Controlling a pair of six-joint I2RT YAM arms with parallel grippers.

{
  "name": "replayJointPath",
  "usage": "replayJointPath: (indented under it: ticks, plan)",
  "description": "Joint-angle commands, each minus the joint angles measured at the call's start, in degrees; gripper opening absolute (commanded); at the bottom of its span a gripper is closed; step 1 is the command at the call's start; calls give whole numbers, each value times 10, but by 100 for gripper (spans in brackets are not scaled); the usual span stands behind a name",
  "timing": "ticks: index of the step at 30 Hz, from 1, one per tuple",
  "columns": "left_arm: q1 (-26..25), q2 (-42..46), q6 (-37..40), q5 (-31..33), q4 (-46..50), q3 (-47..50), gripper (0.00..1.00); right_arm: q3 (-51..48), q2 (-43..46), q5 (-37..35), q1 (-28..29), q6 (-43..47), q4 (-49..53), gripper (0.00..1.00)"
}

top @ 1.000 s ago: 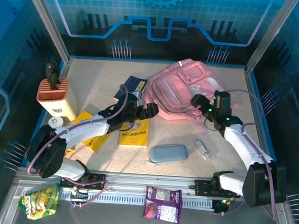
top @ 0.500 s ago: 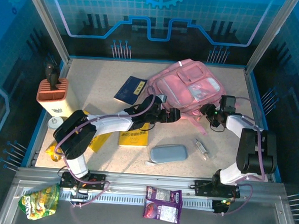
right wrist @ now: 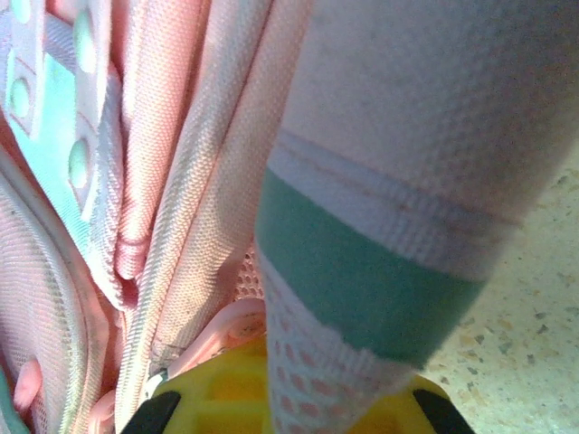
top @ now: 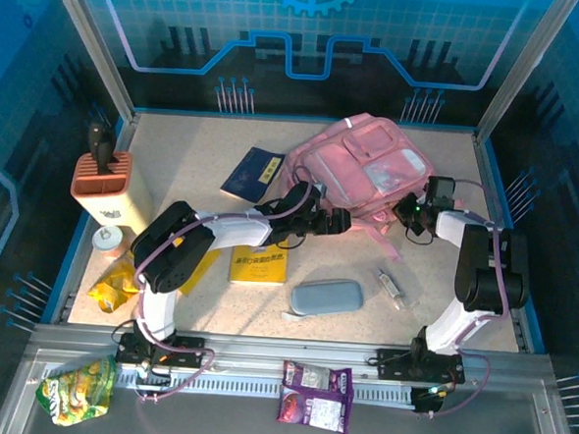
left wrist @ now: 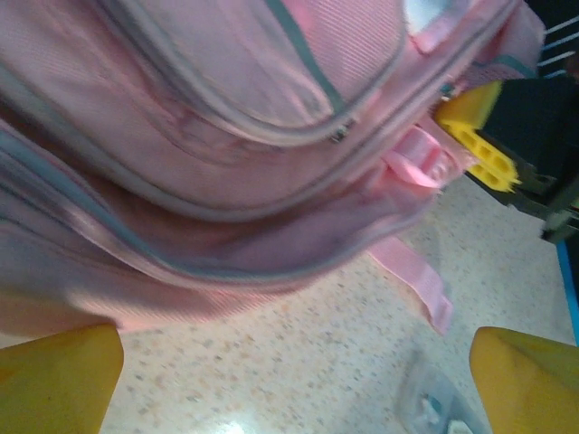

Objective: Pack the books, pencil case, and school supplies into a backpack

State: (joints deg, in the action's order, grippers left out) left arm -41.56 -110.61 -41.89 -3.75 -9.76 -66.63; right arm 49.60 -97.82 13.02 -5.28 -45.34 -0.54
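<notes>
So the big pink backpack (top: 356, 177) is lying flat toward the back right of the table (top: 186, 142), clear-fronted pockets facing up, and it's easily the biggest thing there. Both arms are reaching in at its near edge. The left gripper (top: 338, 220) sits low, just in front of the bag's near side, and from the left wrist cam its yellow fingers (left wrist: 56, 372) are spread wide apart with nothing between them, just speckled tabletop and the bag's zippered side straight ahead, plus a pink strap (left wrist: 414, 271) trailing off onto the table. The right gripper (top: 410, 213) is right up against the bag's near right corner, and its wrist cam shows the jaws clamped down on the backpack's fabric, a mesh piece with a teal band (right wrist: 362, 271) pinched over the yellow finger. None of the stuff is inside the bag. The navy blue book (top: 253, 173) lies just left of the backpack, touching or nearly touching its edge, I can't tell which. The yellow book (top: 258, 265) is flat on the table nearer the front, partly under the left arm. The grey-blue pencil case (top: 327, 297) is just right of that book, well clear of the bag. Smallest of the lot, the little clear-and-silver tube (top: 391, 285) is lying right of the pencil case, near the right arm.
</notes>
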Motion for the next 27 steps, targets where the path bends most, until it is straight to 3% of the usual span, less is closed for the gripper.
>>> replayJointPath:
  ticks: [1,7,11,16,21,27]
  plan:
    - [22,-23,15,-2,-18,-29,99,-22,52,15,-9,9,-26,0]
    - [51,-62,59,-1,-9,-87,99,-87,155,19,-11,5,-4,0]
    - [79,-81,75,-6,42,-142,99,-120,218,59,6,-10,19,0]
    - [104,-60,107,-28,74,-164,98,-154,287,1,54,-81,11,0]
    - [97,31,116,-29,87,-98,94,-144,297,-50,92,-148,17,0]
    - [34,135,111,11,67,12,88,-132,309,-100,121,-200,42,0]
